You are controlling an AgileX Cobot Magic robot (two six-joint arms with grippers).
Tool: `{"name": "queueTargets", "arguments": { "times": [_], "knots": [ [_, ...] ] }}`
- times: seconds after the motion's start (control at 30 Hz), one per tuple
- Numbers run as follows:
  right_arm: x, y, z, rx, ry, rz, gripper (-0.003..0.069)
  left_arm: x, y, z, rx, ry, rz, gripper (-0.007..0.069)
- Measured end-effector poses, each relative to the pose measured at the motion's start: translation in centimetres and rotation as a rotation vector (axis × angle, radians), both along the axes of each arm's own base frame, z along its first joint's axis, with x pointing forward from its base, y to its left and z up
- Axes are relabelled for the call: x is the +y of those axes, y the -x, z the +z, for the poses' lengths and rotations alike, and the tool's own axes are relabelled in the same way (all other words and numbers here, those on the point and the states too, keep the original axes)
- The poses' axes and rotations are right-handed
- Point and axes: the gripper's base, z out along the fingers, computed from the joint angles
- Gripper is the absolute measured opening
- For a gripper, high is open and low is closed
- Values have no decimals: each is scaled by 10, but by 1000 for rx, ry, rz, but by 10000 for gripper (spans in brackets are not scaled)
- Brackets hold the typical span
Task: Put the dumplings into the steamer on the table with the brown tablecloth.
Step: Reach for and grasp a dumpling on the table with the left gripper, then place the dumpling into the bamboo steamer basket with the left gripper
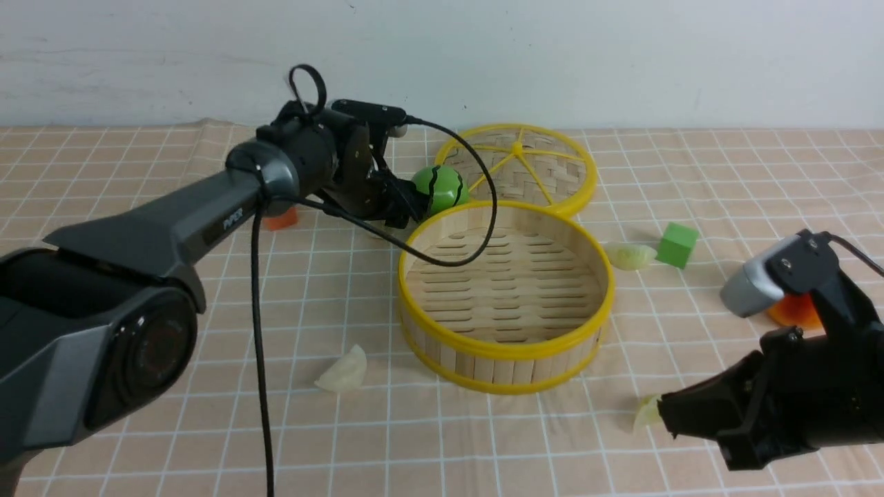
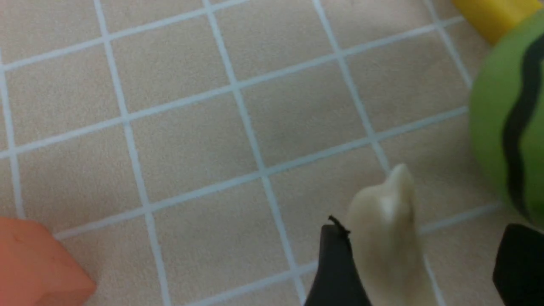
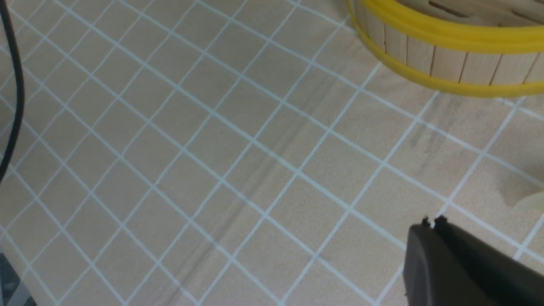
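The steamer (image 1: 507, 348) stands empty mid-table on the brown tablecloth (image 1: 193, 442); its wall also shows in the right wrist view (image 3: 446, 46). My left gripper (image 1: 404, 210) is low behind the steamer's left rim, open. A creamy white dumpling (image 2: 386, 238) lies on the cloth between its jaws, against one finger (image 2: 335, 267). Another white dumpling (image 1: 343, 371) lies left of the steamer, and a pale green one (image 1: 630, 255) lies to its right. A third dumpling (image 1: 647, 412) lies just beside the tip of my right gripper (image 1: 666, 414), which is shut and empty (image 3: 431, 223).
A green striped ball (image 1: 438, 188) sits right beside the left gripper. The woven lid (image 1: 518, 166) lies behind the steamer. A green cube (image 1: 677, 244), an orange block (image 1: 282, 219) and an orange object (image 1: 794, 312) lie around. A black cable (image 1: 259, 331) hangs from the left arm.
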Motion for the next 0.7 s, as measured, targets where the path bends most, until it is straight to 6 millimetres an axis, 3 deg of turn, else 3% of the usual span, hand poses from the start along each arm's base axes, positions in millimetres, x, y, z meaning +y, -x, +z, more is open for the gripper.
{"name": "queueTargets", "arguments": {
  "times": [0.17, 0.33, 0.47, 0.57, 0.7],
  "knots": [
    [0, -1, 0, -5, 2, -6, 10, 1, -5, -11, -30, -10, 20, 403],
    [-1, -3, -2, 1, 6, -12, 13, 6, -7, -17, -11, -6, 57, 232],
    [0, -5, -7, 20, 9, -14, 18, 12, -5, -13, 18, -9, 89, 235],
    [0, -6, -8, 27, 7, -15, 20, 17, -2, -2, 41, -34, 99, 235],
    [0, -6, -8, 28, 7, -16, 21, 22, 15, 62, 25, -4, 113, 235]
  ]
}}
